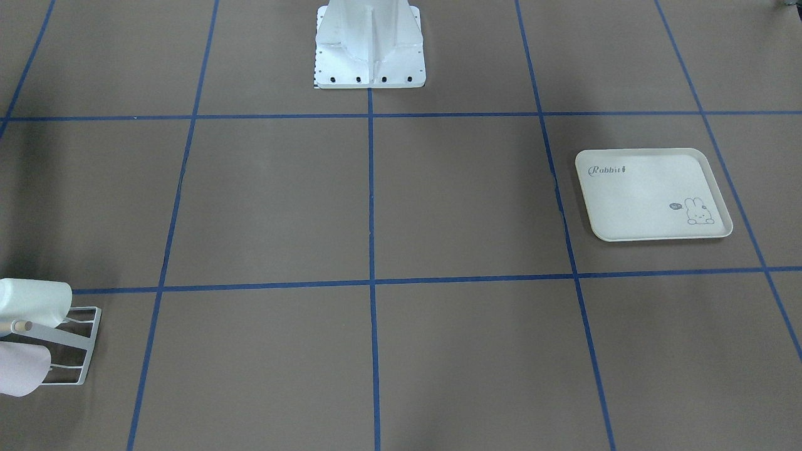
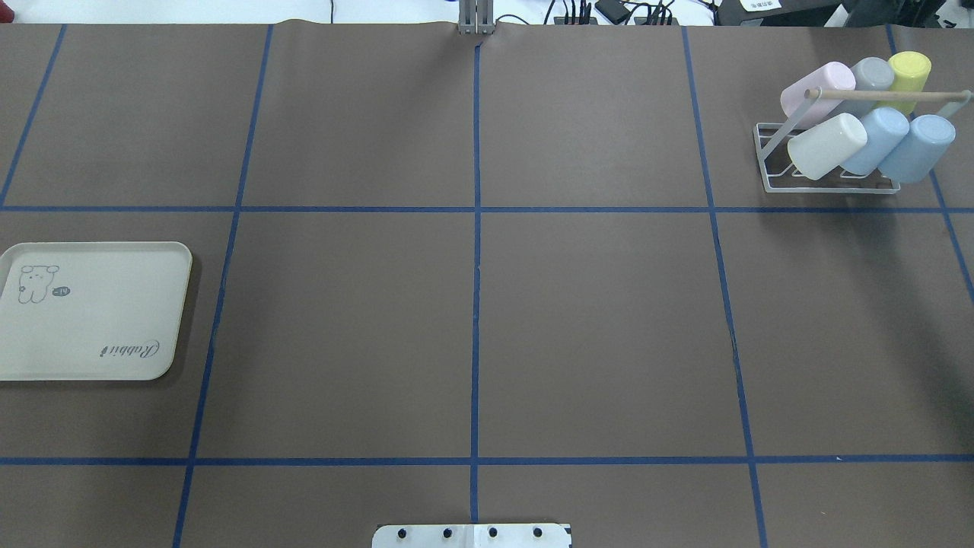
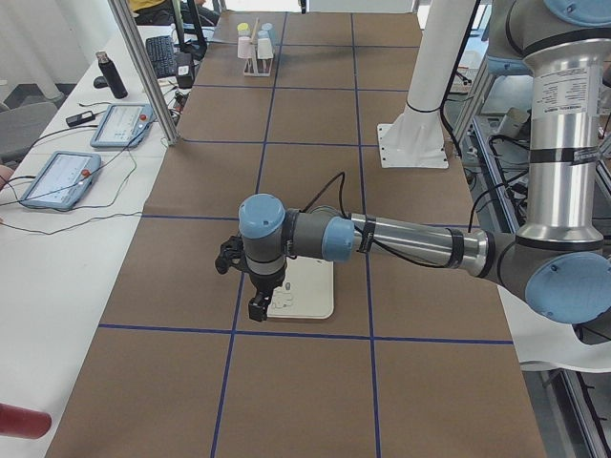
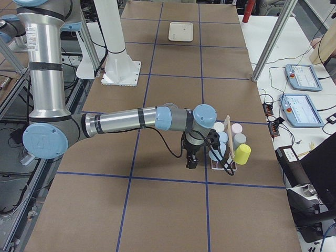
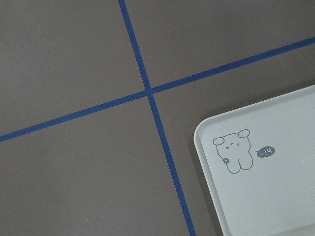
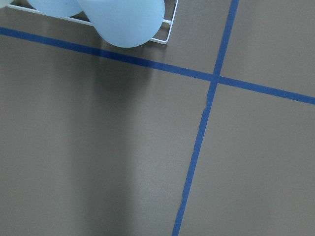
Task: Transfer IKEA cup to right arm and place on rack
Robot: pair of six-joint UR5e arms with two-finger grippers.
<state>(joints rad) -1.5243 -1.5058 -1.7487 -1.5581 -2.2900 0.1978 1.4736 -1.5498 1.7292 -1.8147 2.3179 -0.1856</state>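
Note:
The white wire rack point(image 2: 768, 164) with a wooden dowel point(image 2: 890, 94) stands at the far right of the table. Several cups sit on it: a pink one point(image 2: 818, 91), a grey, a yellow, a white one point(image 2: 825, 146) and two blue ones. No cup lies off the rack. My left gripper point(image 3: 258, 307) hangs over the edge of the cream rabbit tray point(image 3: 310, 291); I cannot tell if it is open. My right gripper point(image 4: 190, 163) hangs above the table just beside the rack point(image 4: 227, 142); I cannot tell if it is open. Neither holds a cup.
The cream rabbit tray point(image 2: 91, 312) lies bare at the table's left side. The robot's base plate point(image 2: 472, 535) is at the near edge. Blue tape lines cross the brown table. The right wrist view shows a blue cup point(image 6: 123, 19) at the rack's corner.

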